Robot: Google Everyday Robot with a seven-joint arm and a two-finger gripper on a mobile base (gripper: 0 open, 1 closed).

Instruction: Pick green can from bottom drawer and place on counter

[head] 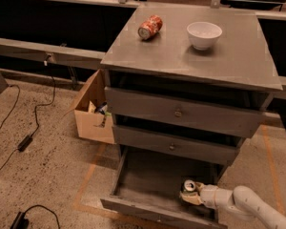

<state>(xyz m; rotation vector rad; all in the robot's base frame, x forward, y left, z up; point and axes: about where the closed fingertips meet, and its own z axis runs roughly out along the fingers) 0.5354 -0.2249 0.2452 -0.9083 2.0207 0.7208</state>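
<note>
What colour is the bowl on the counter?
Bowl: white, camera view; pincer at green can in bottom drawer.

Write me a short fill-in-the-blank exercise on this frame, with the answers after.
The bottom drawer is pulled ____, and the gripper reaches into it at the green can.
On the counter, the red-orange can lies on its ____.
The white bowl stands to that can's ____ in the picture.
Missing words: open; side; right.
</note>
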